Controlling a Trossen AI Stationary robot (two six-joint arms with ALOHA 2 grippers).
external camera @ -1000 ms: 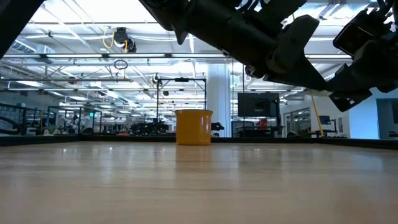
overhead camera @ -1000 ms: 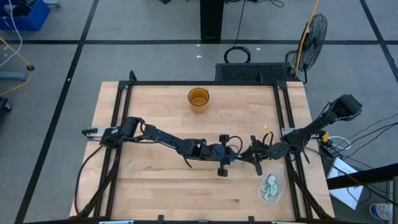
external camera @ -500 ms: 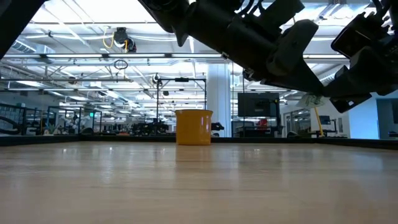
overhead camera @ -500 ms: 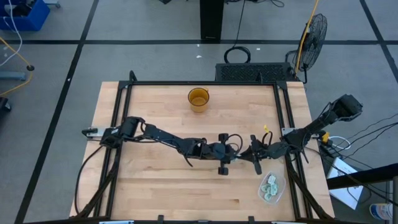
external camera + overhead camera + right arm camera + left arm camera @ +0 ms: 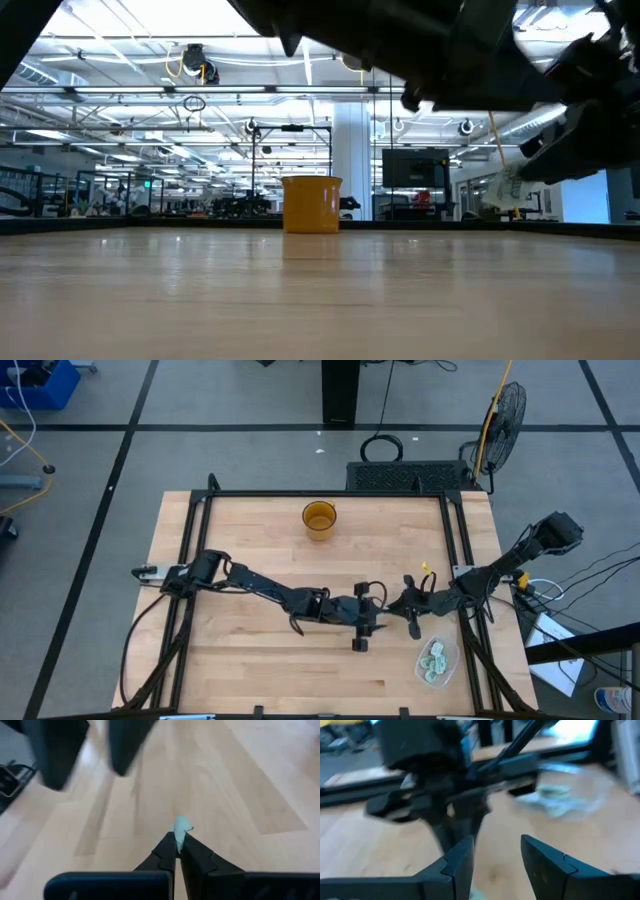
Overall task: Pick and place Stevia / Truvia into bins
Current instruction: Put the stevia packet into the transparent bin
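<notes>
My right gripper (image 5: 394, 603) is over the middle right of the table and shut on one small pale green and white sachet (image 5: 182, 826). My left gripper (image 5: 377, 616) faces it tip to tip, open and empty (image 5: 496, 852). The clear oblong tub (image 5: 437, 661) stands on the table near the right front and holds several sachets; it also shows in the left wrist view (image 5: 560, 800). The amber cup (image 5: 319, 519) stands upright at the far middle of the table and shows in the low view (image 5: 312, 204). My right gripper pinches the sachet's one end (image 5: 180, 833) between its two fingertips. The rest of the sachet sticks out past the tips, clear of the table.
Black frame rails run along the table's left, right and far edges (image 5: 325, 494). Bare wood lies between the cup and the grippers and across the near left of the table.
My left gripper has moved a little toward the table's near edge and right, closer to the low camera. My right gripper has shut on the sachet and sunk slightly.
</notes>
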